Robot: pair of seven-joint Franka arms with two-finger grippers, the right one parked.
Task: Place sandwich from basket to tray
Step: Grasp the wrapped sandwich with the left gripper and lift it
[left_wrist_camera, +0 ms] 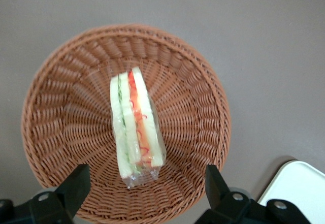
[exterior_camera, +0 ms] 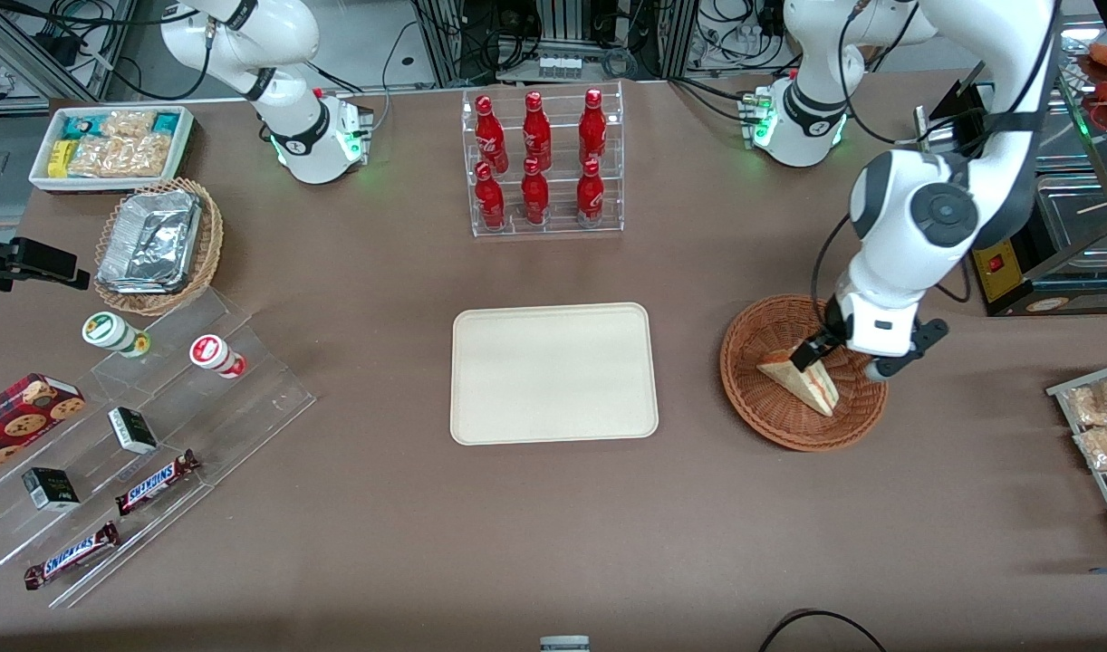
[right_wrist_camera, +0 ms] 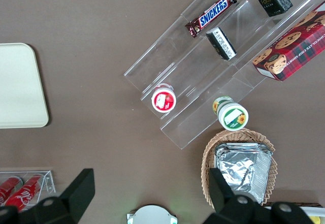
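The sandwich [left_wrist_camera: 135, 127] lies in the basket [left_wrist_camera: 61, 76], resting on one bread face's edge (filling stripes facing up), its long axis running across the bowl toward the rim. The end effector [left_wrist_camera: 144, 186] hovers just above it, fingers spread wide and holding nothing, while the tray [exterior_camera: 553, 373] sits beside the basket on the worktop [exterior_camera: 553, 525].

A robotics lab staged as a snack shop: cable-strewn equipment racks [exterior_camera: 553, 36] along the frame's top edge, a clear acrylic rack of red cola bottles [exterior_camera: 543, 163] upper centre, stepped acrylic shelves of chocolate bars [exterior_camera: 137, 471] lower left.
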